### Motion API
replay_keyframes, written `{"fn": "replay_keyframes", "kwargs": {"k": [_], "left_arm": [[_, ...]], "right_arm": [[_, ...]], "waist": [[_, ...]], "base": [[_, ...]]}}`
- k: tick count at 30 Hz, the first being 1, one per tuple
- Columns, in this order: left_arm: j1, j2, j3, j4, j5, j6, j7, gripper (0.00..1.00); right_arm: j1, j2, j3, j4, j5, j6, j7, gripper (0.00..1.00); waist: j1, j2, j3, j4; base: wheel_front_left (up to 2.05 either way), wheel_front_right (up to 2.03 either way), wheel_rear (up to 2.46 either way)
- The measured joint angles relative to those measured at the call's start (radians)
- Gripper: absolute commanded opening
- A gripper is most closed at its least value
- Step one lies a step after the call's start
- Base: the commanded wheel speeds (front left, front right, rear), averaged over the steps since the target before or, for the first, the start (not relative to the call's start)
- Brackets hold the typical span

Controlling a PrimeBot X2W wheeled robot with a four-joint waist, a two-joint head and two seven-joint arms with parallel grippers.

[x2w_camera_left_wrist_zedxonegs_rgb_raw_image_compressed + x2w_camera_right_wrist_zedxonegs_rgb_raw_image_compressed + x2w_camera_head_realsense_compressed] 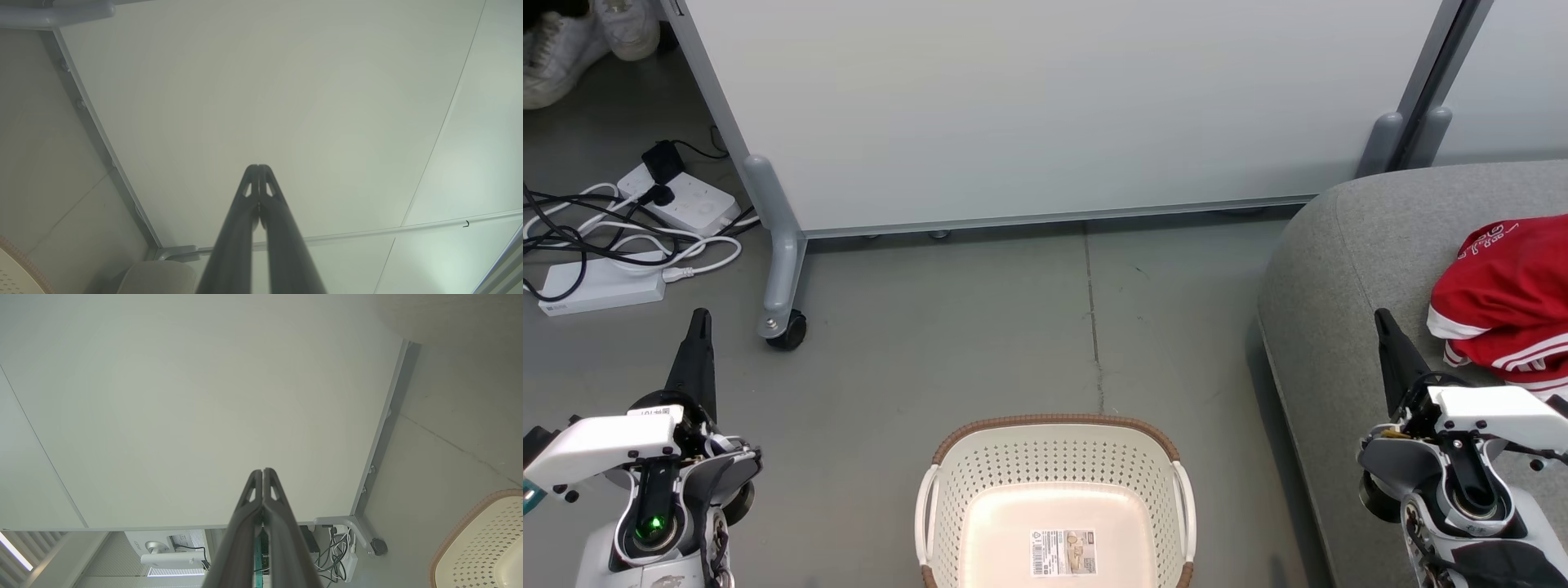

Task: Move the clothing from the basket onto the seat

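The left gripper and right gripper are clenched on nothing. The basket looks empty, the clothing lies on the seat; the task seems done.

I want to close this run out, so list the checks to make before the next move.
1. White perforated plastic basket with brown rim emptied: ok, as far as seen.
2. Red garments with white stripes lying on the grey fabric sofa: ok.
3. Left end effector shut, holding nothing: ok.
4. Right end effector shut, holding nothing: ok.
5. Whole garment pile on the sofa: cannot tell, the head view's edge cuts it.
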Motion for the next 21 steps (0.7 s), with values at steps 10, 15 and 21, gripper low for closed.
{"fn": "replay_keyframes", "kwargs": {"k": [10,15,21], "left_arm": [[0.0,0.0,0.0,0.0,0.0,0.0,0.0,0.0],[0.0,0.0,0.0,0.0,0.0,0.0,0.0,0.0],[0.0,0.0,0.0,0.0,0.0,0.0,0.0,0.0]], "right_arm": [[0.0,0.0,0.0,0.0,0.0,0.0,0.0,0.0],[0.0,0.0,0.0,0.0,0.0,0.0,0.0,0.0],[0.0,0.0,0.0,0.0,0.0,0.0,0.0,0.0]], "waist": [[0.0,0.0,0.0,0.0],[0.0,0.0,0.0,0.0],[0.0,0.0,0.0,0.0]], "base": [[0.0,0.0,0.0],[0.0,0.0,0.0],[0.0,0.0,0.0]]}}
